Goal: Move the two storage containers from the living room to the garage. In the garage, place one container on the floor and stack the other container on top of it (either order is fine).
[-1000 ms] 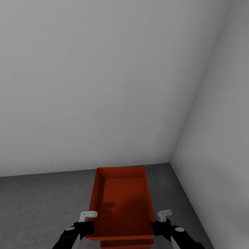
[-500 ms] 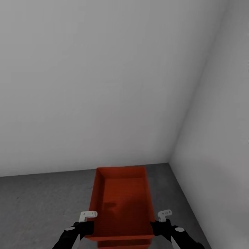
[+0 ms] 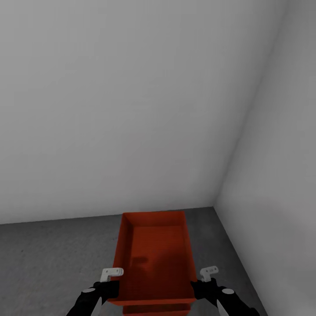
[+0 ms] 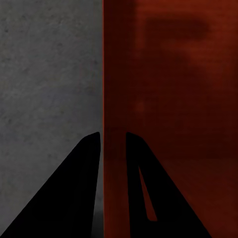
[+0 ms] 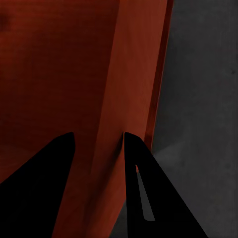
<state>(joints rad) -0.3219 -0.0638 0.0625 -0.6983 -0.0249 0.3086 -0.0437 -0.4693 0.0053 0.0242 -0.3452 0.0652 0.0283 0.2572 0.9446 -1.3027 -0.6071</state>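
Observation:
An orange-red open-topped storage container (image 3: 153, 259) hangs between my two grippers in the garage corner, above the dark grey concrete floor (image 3: 52, 263). Below its near edge shows a sliver of a second storage container (image 3: 158, 310). My left gripper (image 3: 112, 286) is shut on the upper container's left wall; in the left wrist view its fingertips (image 4: 95, 138) straddle the thin wall of the container (image 4: 168, 99). My right gripper (image 3: 197, 287) is shut on the right wall, with the container's wall (image 5: 114, 99) between the fingers of the right gripper (image 5: 98, 135).
White walls meet in a corner (image 3: 219, 193) just beyond and to the right of the containers. The right wall (image 3: 272, 197) runs close to my right arm. Concrete floor stretches out to the left.
The sliver of the lower container below the held one has shifted slightly left. The grippers and the held container have barely moved.

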